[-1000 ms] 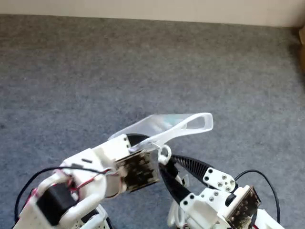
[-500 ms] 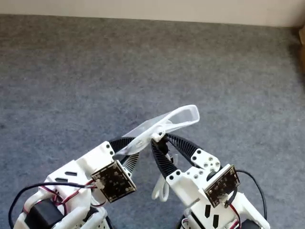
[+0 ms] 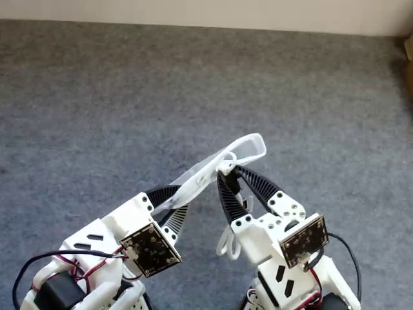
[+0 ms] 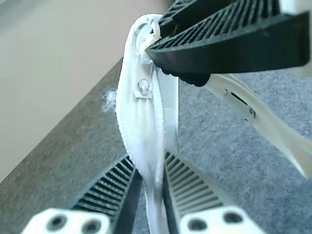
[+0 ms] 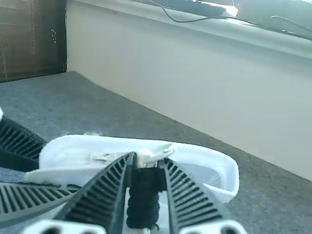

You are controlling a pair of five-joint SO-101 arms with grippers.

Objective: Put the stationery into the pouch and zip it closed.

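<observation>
A translucent white pouch (image 3: pixel 242 150) hangs off the grey carpet between both grippers. My left gripper (image 3: pixel 169 199) is shut on its near end, its ribbed black fingers (image 4: pixel 112 187) clamping the zipper edge (image 4: pixel 146 146). My right gripper (image 3: pixel 226 173) is shut on the zipper pull (image 5: pixel 148 157) near the pouch's far end. The left wrist view has the slider (image 4: pixel 143 90) just below the right gripper's fingers (image 4: pixel 229 36). In the right wrist view the pouch (image 5: pixel 204 163) curves around my right gripper (image 5: pixel 146 163). What is inside the pouch I cannot tell.
A white loop (image 3: pixel 226 242) dangles beside the right arm. Grey carpet (image 3: pixel 193 84) spreads open on all sides. A pale wall (image 3: pixel 206 11) runs along the back, and a brown object (image 3: pixel 409 64) sits at the right edge.
My right gripper has travelled along the zipper toward the pouch's far end, holding the pull. The left arm has drawn back and the pouch has turned narrower, edge-up.
</observation>
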